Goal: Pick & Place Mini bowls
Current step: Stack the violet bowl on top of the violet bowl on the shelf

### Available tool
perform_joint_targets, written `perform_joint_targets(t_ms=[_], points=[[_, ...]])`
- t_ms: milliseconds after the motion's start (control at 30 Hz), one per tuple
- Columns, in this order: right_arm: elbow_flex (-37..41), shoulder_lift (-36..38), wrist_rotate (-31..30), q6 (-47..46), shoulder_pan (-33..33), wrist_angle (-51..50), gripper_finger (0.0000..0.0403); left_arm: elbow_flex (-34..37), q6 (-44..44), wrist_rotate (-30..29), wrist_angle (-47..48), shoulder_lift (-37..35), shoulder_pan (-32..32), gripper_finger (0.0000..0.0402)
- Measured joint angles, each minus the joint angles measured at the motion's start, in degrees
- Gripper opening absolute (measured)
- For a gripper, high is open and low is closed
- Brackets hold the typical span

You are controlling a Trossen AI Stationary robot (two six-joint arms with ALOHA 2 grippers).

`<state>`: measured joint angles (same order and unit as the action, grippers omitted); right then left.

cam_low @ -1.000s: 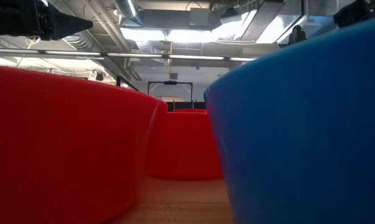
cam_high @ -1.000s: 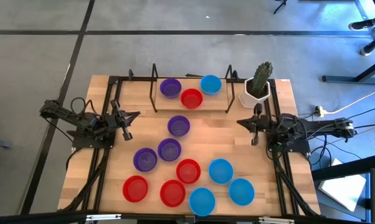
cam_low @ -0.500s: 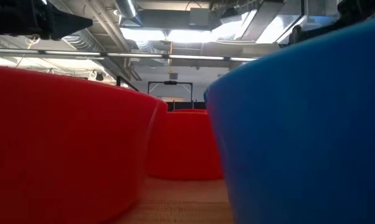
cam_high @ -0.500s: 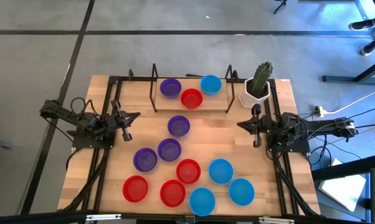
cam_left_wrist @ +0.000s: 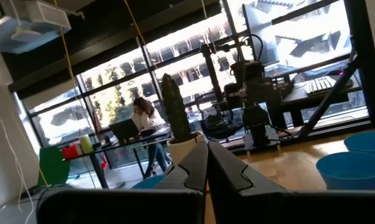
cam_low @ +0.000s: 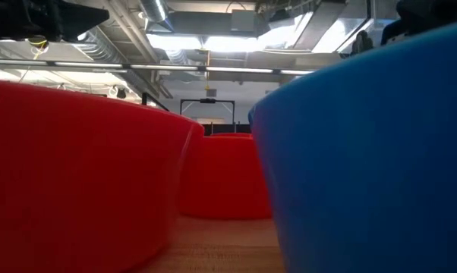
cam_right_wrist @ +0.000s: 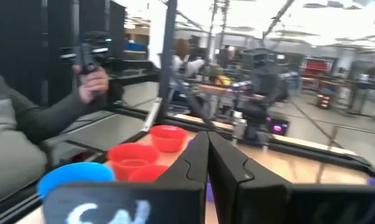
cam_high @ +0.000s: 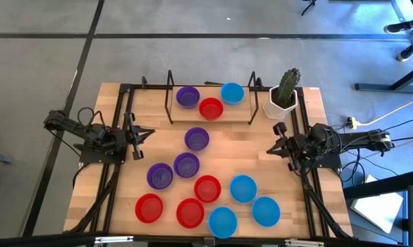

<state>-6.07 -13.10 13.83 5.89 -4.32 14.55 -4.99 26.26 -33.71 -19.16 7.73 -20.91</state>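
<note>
Mini bowls in purple, red and light blue rest on their bases on the wooden table (cam_high: 117, 199). A purple (cam_high: 187, 97), a red (cam_high: 210, 108) and a blue bowl (cam_high: 232, 92) sit on the far rack. Three purple bowls (cam_high: 186, 165) stand mid-table. Three red (cam_high: 191, 213) and three blue bowls (cam_high: 243, 188) stand near the front edge. My left gripper (cam_high: 150, 132) hovers shut at the left side, its fingers together in the left wrist view (cam_left_wrist: 207, 155). My right gripper (cam_high: 269, 150) hovers shut at the right side, also shut in its wrist view (cam_right_wrist: 207, 149). Neither holds anything.
A white pot with a green cactus (cam_high: 283, 96) stands at the far right corner. A black frame (cam_high: 171, 103) bounds the far rack, and black rails run along both table sides. A person's hand (cam_right_wrist: 93, 79) shows beyond the table. Red (cam_low: 77, 174) and blue bowls (cam_low: 373, 152) fill the low view.
My right gripper has swung its shut tip toward the table's near edge while staying at the right side. My left gripper has turned slightly the same way. No bowl has moved.
</note>
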Motion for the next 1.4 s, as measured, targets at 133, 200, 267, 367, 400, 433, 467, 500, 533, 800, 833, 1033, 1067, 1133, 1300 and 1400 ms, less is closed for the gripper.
perform_joint_targets(t_ms=[133,200,267,367,400,433,467,500,533,800,833,1033,1067,1133,1300,1400], points=[[0.0,0.0,-2.5,-2.8,0.0,-0.2,0.0012,0.0,0.0,0.0,0.0,0.0,0.0,0.0002],[0.0,0.0,-3.6,-2.9,0.0,-0.3,0.0012,0.0,0.0,0.0,0.0,0.0,0.0,0.0003],[0.0,0.1,-3.6,-2.9,0.0,-0.2,0.0012,0.0,0.0,0.0,0.0,0.0,0.0,0.0005],[-0.2,0.7,-3.6,-3.4,0.0,-0.7,0.0012,0.0,0.0,1.1,-0.7,0.0,0.0,0.0007],[-0.7,1.1,-3.8,-4.1,0.0,-1.6,0.0012,0.0,0.0,2.1,-1.4,0.0,0.0,0.0008],[-1.5,1.6,-3.8,-4.4,0.0,-2.8,0.0012,0.0,-0.1,3.3,-2.1,0.0,0.0,0.0007],[-2.2,2.2,-3.7,-4.3,0.0,-4.1,0.0012,0.0,-0.1,4.5,-2.5,0.0,0.0,0.0007],[-2.7,2.8,-3.5,-4.0,0.0,-5.5,0.0012,0.0,-0.1,5.5,-2.7,0.0,0.0,0.0006],[-2.9,3.6,-3.2,-3.8,0.0,-6.6,0.0012,0.0,-0.1,6.3,-2.8,0.0,0.0,0.0004],[-2.9,10.3,-3.2,-2.5,0.0,-14.3,0.0012,0.0,-0.5,9.5,-2.9,0.0,0.0,0.0003],[-2.9,11.1,-3.2,-2.1,0.0,-14.9,0.0012,0.0,-0.6,9.5,-3.0,0.0,0.0,0.0003],[-1.3,12.7,-3.3,0.5,0.0,-18.3,0.0012,0.0,-0.6,9.0,-3.0,0.0,0.0,0.0005],[-1.0,12.8,-3.3,0.6,0.0,-18.1,0.0012,0.0,-0.6,9.0,-2.9,0.0,0.0,0.0005],[-0.5,12.8,-3.3,0.7,0.0,-17.9,0.0012,0.0,-1.3,9.0,-2.9,0.0,0.0,0.0005],[-0.2,12.8,-4.6,0.8,0.0,-17.7,0.0012,0.0,-4.6,9.0,-3.0,0.0,0.0,0.0002],[-0.2,12.8,-4.9,0.8,0.0,-17.5,0.0012,0.0,-4.6,9.0,-2.9,0.0,0.0,0.0005]])
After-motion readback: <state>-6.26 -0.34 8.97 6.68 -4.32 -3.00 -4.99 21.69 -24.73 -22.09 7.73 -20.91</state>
